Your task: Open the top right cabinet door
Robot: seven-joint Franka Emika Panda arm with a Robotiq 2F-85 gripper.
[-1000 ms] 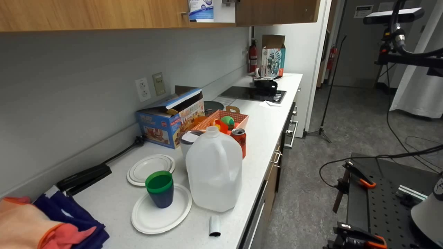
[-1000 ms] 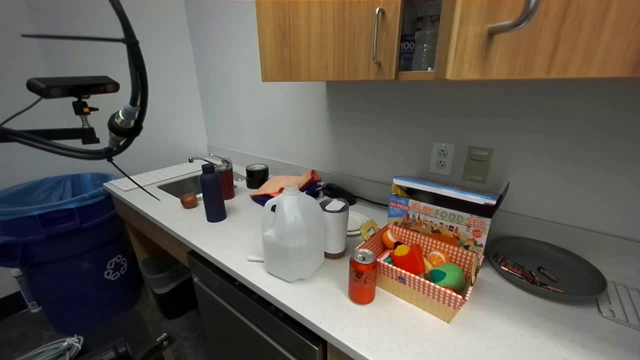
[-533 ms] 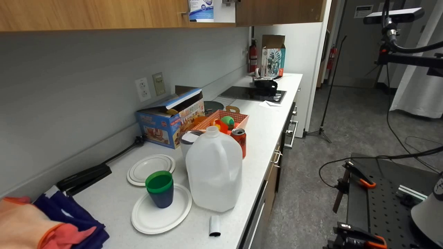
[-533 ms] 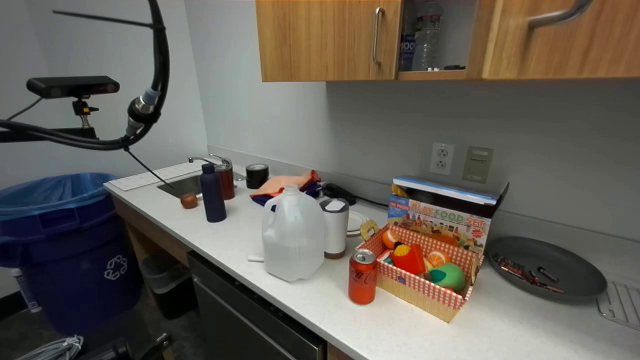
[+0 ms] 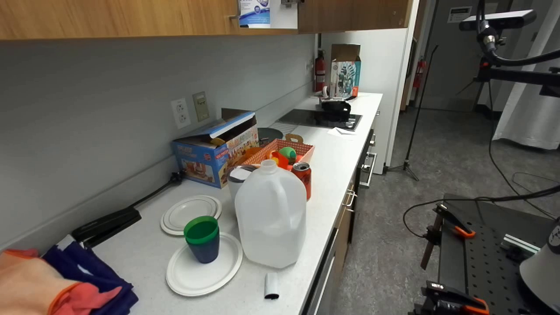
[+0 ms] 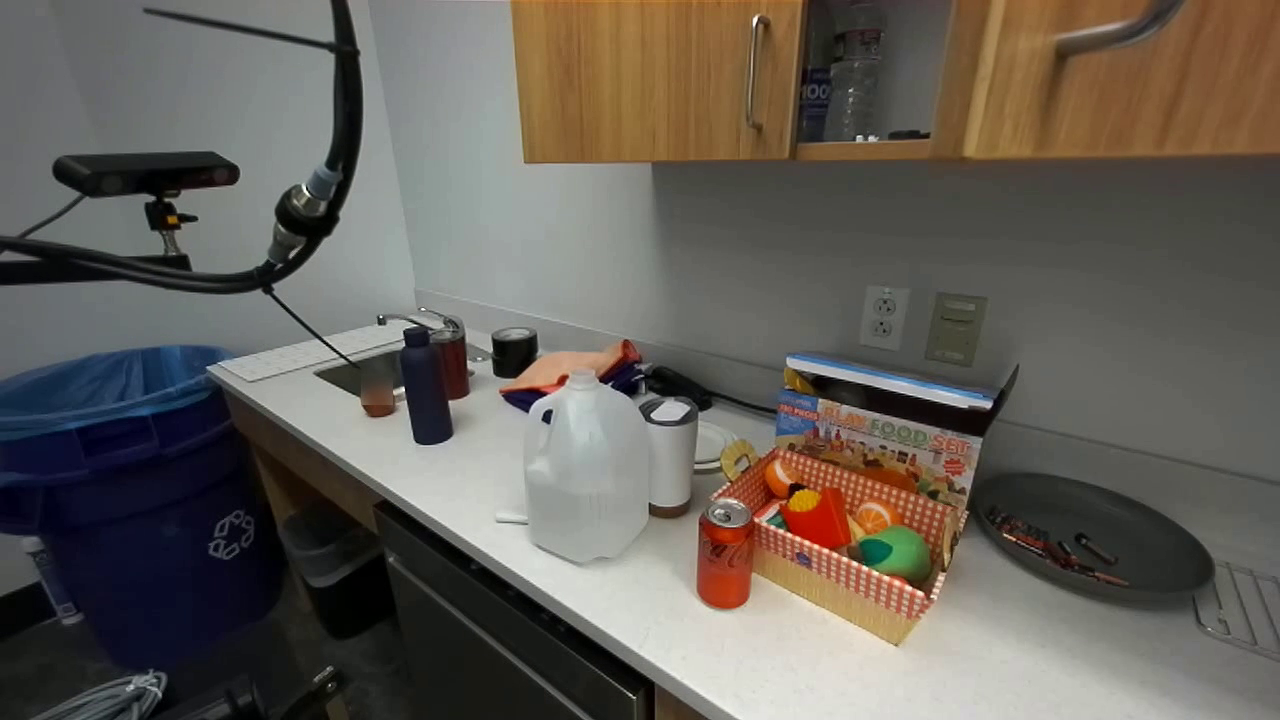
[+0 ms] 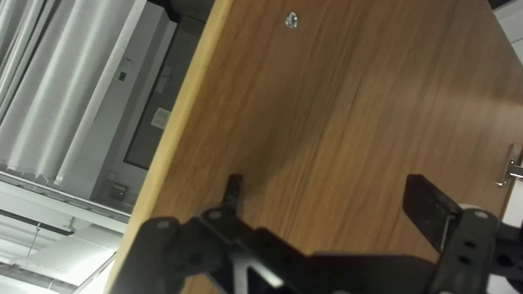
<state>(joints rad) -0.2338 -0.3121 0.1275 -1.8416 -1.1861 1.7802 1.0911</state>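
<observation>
While I look through an exterior view, the top right cabinet door (image 5: 350, 16) stands open, pointing out from the wall (image 5: 109, 92); it is cropped at the top, so I can't tell its long axis. In an exterior view I see its silver bar handle (image 6: 1112, 37), the adjoining wood door (image 6: 640, 85) across the gap from it, the countertop (image 6: 1000, 670) below it. In my wrist view the gripper (image 7: 327, 188) is before the door's inner face, fingers wide apart; the grain slants parallel to the door's pale edge.
</observation>
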